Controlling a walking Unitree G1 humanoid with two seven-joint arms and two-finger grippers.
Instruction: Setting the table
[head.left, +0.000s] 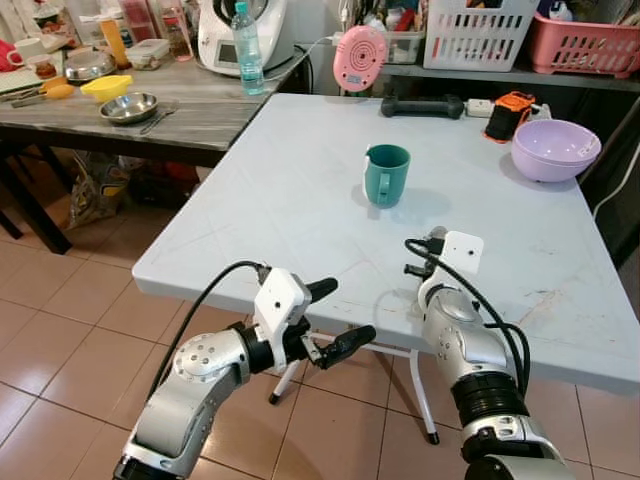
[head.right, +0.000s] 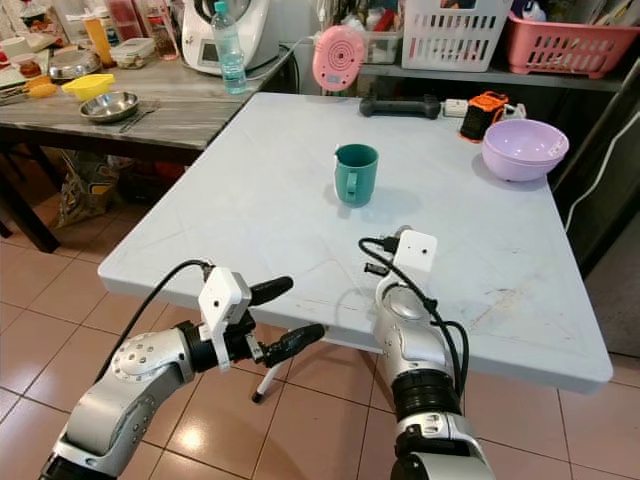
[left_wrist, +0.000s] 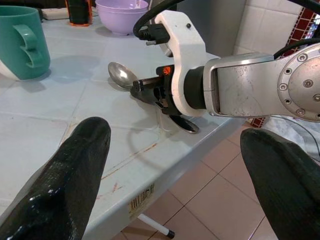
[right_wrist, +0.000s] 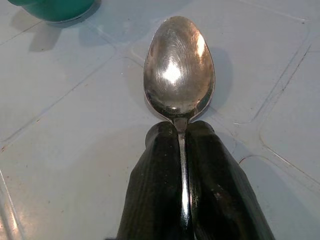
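From the head views, the right gripper (head.left: 432, 262) reaches over the near edge of the white counter (head.left: 300, 200), its wrist housing hiding what it carries. The teal mug (head.left: 386, 174) stands upright further in, near the middle, and a lilac bowl (head.left: 554, 149) sits towards the far right corner. The left gripper (head.left: 335, 317) hangs above and just outside the counter's near edge, its jaws spread and holding nothing; it looks parked there to stay clear of the working arm.

In the left wrist view, the two black fingers (left_wrist: 65, 180) stand wide apart, framing the right arm, which holds a spoon (left_wrist: 122, 76) low over the counter, bowl end pointing towards the mug.

In the right wrist view, the jaws are clenched on the spoon's handle just behind the bowl, which lies close to the surface. Such a grip probably keeps the spoon level for laying it beside the mug.
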